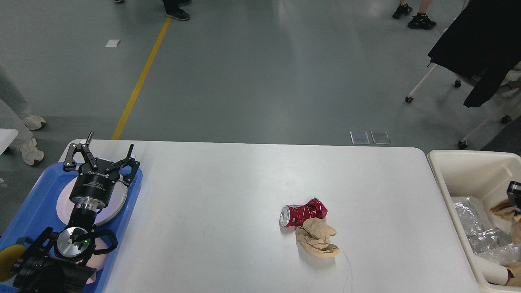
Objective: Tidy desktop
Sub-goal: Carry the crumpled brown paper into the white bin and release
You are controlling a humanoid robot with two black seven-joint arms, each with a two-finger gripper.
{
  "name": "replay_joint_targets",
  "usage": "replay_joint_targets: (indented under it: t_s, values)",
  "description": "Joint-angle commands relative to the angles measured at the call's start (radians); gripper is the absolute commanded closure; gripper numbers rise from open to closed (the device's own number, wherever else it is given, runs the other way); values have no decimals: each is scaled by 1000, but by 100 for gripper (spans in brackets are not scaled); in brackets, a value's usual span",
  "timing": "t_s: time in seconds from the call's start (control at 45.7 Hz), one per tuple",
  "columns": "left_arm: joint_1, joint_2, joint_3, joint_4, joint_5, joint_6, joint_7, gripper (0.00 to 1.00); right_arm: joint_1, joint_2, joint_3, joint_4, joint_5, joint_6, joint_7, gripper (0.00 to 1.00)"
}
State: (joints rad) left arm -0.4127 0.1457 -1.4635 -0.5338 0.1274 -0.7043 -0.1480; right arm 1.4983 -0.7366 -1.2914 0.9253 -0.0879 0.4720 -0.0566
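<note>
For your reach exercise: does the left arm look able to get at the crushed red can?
Probably yes: the left gripper is open and bare desktop lies between it and the can.

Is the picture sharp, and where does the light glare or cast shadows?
Head view: sharp throughout, no motion blur. A soft pale sheen runs across the desktop, and bright glare streaks the floor at the top. The crushed red can and the crumpled brown paper throw only faint, short shadows, so the lighting is diffuse, from overhead.
</note>
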Motion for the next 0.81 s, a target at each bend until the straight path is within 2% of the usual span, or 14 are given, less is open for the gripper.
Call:
replay_joint_targets:
  t_s: [0.0, 0.175, 0.372, 0.57, 0.789]
  values:
    - [-1, 0, 0, 0, 0, 0, -1, 3, -304, 5, 197, -247, 0, -21, -3, 100]
    - [-1, 0, 0, 0, 0, 0, -1, 3, -618, 92, 392, -512, 0, -151, -5, 100]
    - [-1, 0, 0, 0, 0, 0, 1, 3, -802, 224, 426, -660, 4, -374, -3, 100]
    - [-1, 0, 0, 0, 0, 0, -1, 3, -932, 316, 457, -792, 17, -414, -3, 100]
    - [-1, 0, 0, 0, 0, 0, -1, 3, -943, 313, 515, -798, 10, -411, -6, 100]
